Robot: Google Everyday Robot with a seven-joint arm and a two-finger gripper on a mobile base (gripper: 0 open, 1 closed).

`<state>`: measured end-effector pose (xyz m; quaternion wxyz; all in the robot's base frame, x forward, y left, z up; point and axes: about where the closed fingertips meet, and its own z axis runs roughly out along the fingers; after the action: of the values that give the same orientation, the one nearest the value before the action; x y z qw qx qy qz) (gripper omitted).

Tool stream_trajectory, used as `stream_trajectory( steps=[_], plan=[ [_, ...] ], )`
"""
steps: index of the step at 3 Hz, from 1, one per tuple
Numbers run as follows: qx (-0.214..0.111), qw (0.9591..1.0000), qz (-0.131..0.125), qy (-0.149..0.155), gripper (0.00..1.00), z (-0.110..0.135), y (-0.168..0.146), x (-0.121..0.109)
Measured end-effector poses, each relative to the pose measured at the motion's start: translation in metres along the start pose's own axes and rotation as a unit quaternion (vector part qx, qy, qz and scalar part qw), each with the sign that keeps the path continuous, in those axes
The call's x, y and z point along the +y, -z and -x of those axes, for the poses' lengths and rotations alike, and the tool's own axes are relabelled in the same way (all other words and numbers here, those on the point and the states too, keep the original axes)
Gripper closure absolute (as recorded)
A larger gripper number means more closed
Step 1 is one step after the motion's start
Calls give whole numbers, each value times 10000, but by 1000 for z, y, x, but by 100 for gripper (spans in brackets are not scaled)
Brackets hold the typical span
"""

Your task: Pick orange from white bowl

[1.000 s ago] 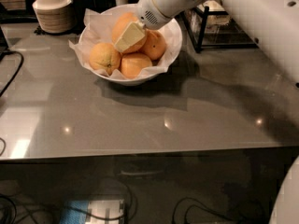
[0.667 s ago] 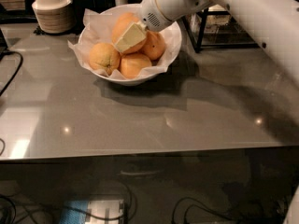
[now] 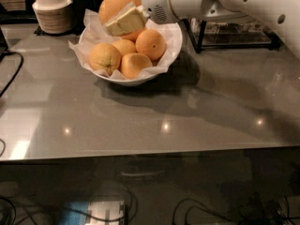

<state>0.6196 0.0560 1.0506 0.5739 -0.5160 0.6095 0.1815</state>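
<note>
The white bowl [image 3: 169, 50] with crinkled paper lining stands on the grey table at the back left. Several oranges lie in it; the nearest are at the front left [image 3: 105, 58] and right [image 3: 150, 44]. My gripper [image 3: 123, 18] is above the bowl's back part, shut on a large orange [image 3: 114, 4] that it holds lifted clear of the others. One pale finger [image 3: 125, 21] lies across the front of that orange.
A stack of small beige bowls [image 3: 51, 11] stands at the back left. A dark container [image 3: 80, 3] is behind the bowl. A black wire rack [image 3: 234, 34] stands at the back right. A black cable [image 3: 11, 74] runs along the left edge. The table's front edge [image 3: 140, 153] is near.
The gripper has risen out of the bowl with the large orange in it. The other oranges stay in the bowl.
</note>
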Motion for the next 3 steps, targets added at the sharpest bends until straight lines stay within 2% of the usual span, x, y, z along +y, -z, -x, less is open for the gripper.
stream_trajectory(
  steps=[1, 2, 3],
  plan=[
    [-627, 9967, -337, 382, 100, 43, 31, 15],
    [-974, 9904, -495, 847, 100, 72, 55, 46],
    [-979, 9858, -506, 1270, 100, 87, 70, 80]
  ],
)
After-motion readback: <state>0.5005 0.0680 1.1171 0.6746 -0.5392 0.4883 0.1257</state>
